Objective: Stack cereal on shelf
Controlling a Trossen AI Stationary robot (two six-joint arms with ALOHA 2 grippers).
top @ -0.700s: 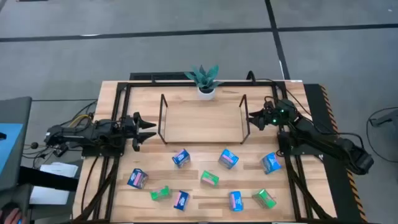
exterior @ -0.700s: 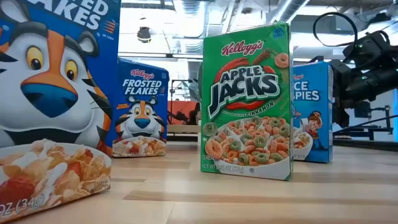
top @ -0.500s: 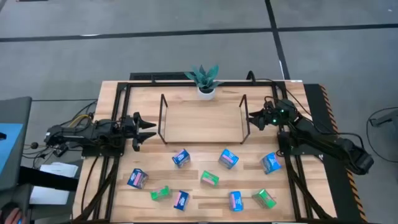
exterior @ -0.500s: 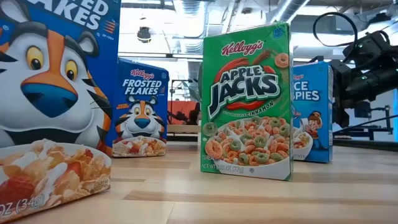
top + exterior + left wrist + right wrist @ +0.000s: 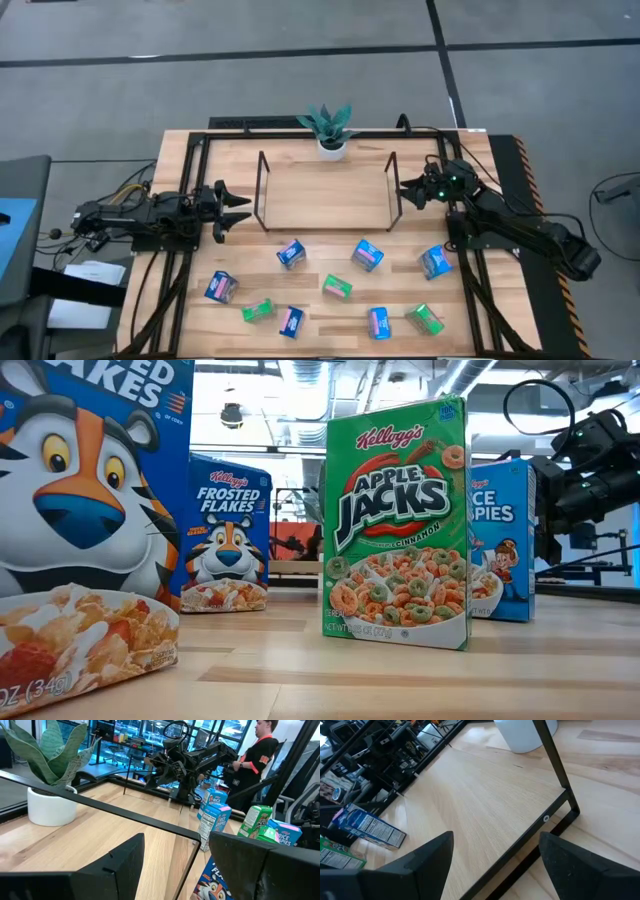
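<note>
Several small cereal boxes, blue and green, lie and stand scattered on the near half of the slatted tabletop, among them a blue one (image 5: 291, 253) and a green one (image 5: 337, 287). In the low view a green box (image 5: 397, 522) stands upright between blue ones (image 5: 228, 532). The shelf (image 5: 326, 194), a light-wood board in a black wire frame, sits at the table's far middle with nothing on it. My left gripper (image 5: 243, 209) hovers open at the shelf's left end. My right gripper (image 5: 404, 187) hovers open at its right end.
A small potted plant (image 5: 330, 130) in a white pot stands just behind the shelf. Black frame rails (image 5: 190, 190) run along the table's left, right and far sides. In the left wrist view a person (image 5: 255, 757) stands beyond the table.
</note>
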